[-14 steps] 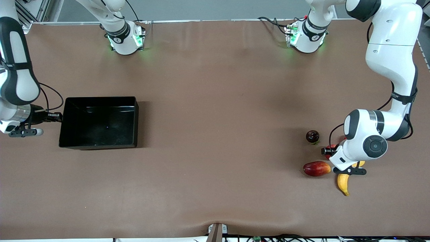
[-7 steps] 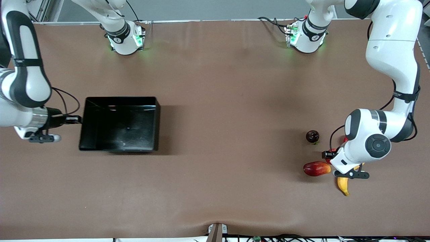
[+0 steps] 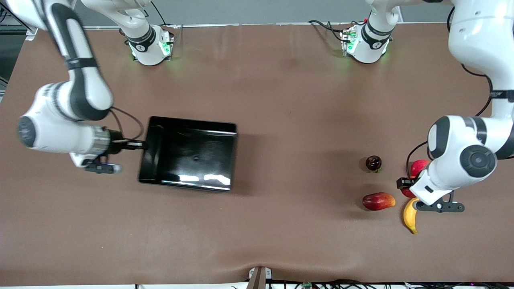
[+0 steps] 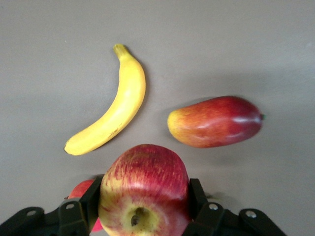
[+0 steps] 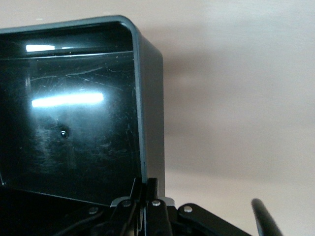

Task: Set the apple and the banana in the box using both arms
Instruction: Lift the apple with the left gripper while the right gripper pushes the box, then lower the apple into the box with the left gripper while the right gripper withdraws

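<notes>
My left gripper (image 3: 406, 188) is shut on the apple (image 4: 144, 191), red with yellow streaks, and holds it over the table next to the other fruit. In the front view only a red sliver of the apple (image 3: 408, 193) shows under the hand. The yellow banana (image 3: 409, 214) (image 4: 110, 115) lies on the table just below it, untouched. My right gripper (image 3: 141, 145) (image 5: 147, 186) is shut on one end wall of the black box (image 3: 192, 122) (image 5: 140, 98). The box sits slightly skewed near mid-table and holds nothing.
A dark-red-and-orange elongated fruit (image 3: 378, 201) (image 4: 215, 121) lies beside the banana. A smooth pink-red round fruit (image 3: 419, 165) sits by the left wrist. A small dark round fruit (image 3: 373, 162) lies farther from the camera. Brown table stretches between box and fruit.
My right arm has carried the box from its end of the table toward the middle and turned it a little. My left gripper has shifted off the banana with the apple.
</notes>
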Controlling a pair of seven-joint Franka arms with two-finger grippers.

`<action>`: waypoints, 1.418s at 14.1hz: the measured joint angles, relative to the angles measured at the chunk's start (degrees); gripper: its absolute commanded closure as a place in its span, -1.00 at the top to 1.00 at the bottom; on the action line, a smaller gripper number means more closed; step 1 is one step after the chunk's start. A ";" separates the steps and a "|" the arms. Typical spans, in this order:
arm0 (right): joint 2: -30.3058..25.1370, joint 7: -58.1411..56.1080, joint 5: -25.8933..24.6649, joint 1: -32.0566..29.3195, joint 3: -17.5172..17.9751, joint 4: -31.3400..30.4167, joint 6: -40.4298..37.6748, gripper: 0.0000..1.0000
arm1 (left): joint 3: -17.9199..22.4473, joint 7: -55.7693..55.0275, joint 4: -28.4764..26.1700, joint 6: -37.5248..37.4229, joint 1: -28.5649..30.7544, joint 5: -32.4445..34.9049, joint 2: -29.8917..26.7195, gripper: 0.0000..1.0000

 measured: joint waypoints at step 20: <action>10.40 21.77 0.28 29.38 -0.99 -0.40 25.60 1.00 | -19.24 -30.67 -11.96 -11.12 -1.22 -6.29 -14.89 -1.00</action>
